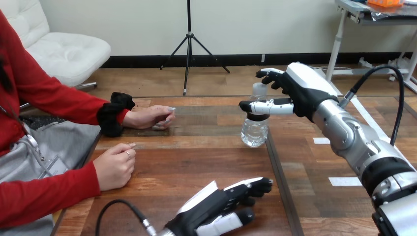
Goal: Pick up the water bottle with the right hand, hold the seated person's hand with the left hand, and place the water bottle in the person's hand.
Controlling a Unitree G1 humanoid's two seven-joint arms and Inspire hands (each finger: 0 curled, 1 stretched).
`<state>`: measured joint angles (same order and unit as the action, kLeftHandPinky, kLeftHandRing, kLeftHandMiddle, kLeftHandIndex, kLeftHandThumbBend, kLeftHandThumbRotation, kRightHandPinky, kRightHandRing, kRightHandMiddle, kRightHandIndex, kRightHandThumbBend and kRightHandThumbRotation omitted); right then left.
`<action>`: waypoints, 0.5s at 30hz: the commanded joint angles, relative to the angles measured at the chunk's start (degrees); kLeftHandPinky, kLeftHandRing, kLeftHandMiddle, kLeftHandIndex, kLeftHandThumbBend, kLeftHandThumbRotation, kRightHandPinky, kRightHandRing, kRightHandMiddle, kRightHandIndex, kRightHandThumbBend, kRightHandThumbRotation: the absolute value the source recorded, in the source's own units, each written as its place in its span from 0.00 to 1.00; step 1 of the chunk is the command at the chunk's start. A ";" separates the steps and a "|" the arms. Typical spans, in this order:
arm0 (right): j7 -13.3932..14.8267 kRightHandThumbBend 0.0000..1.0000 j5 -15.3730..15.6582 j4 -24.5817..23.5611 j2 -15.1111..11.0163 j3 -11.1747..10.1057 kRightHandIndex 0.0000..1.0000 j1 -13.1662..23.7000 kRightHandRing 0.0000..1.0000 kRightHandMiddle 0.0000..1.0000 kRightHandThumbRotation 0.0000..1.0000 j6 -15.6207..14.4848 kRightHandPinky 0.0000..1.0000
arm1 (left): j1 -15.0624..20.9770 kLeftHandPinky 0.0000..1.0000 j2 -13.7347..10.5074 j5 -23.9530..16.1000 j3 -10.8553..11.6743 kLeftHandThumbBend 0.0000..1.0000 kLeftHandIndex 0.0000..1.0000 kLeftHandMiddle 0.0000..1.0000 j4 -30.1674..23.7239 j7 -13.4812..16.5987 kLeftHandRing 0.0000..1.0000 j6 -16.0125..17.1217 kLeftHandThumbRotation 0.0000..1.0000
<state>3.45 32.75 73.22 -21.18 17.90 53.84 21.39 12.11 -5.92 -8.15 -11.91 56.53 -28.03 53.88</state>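
The wooden desk [206, 157] runs out of the view at the right and bottom edges. The robot's right arm [364, 147] comes in from the lower right corner, cut off there, and reaches toward the desk's middle. At the left the person rests 2 hands on the desk, well apart from the bottle: the farther hand [150, 117] lies loosely closed on the wood, the nearer hand [115, 167] sits curled at the desk's near left part. The left hand [216, 204] hangs low over the near edge – fingers relaxed and a little bent, holding nothing, its wrist cut by the bottom edge. The right hand [300, 93] is held open round the top of the water bottle [254, 132]: its thumb [265, 106] crosses in front of the neck and the fingers curl behind the cap, so the neck and shoulder are largely hidden. The bottle is small, clear and upright, with a pale cap showing above the thumb and a ribbed lower body – whether its base touches the desk cannot be told.
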 commanded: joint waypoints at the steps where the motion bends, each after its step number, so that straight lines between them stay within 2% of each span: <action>1: 0.11 0.86 0.30 1.54 0.63 0.67 0.87 4.84 0.84 0.86 0.73 -1.12 0.79 | -2.83 0.87 -3.38 2.91 1.41 1.00 0.89 0.90 -3.65 -1.89 0.91 -0.30 0.98; 8: -0.17 0.87 1.07 2.70 1.23 1.54 0.87 5.18 0.83 0.86 0.75 -2.73 0.78 | -5.32 0.88 -4.71 3.88 1.31 1.00 0.89 0.89 -8.24 -2.27 0.91 -0.24 0.99; 15: -0.18 0.88 2.18 3.56 2.04 2.60 0.88 5.32 0.82 0.85 0.76 -4.60 0.77 | -8.79 0.87 -6.54 3.75 1.08 1.00 0.89 0.90 -15.50 -1.76 0.91 -2.08 0.99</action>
<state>3.47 33.96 75.13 -20.36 19.21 56.06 18.05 5.03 -9.60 -4.97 -11.84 46.70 -30.24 52.52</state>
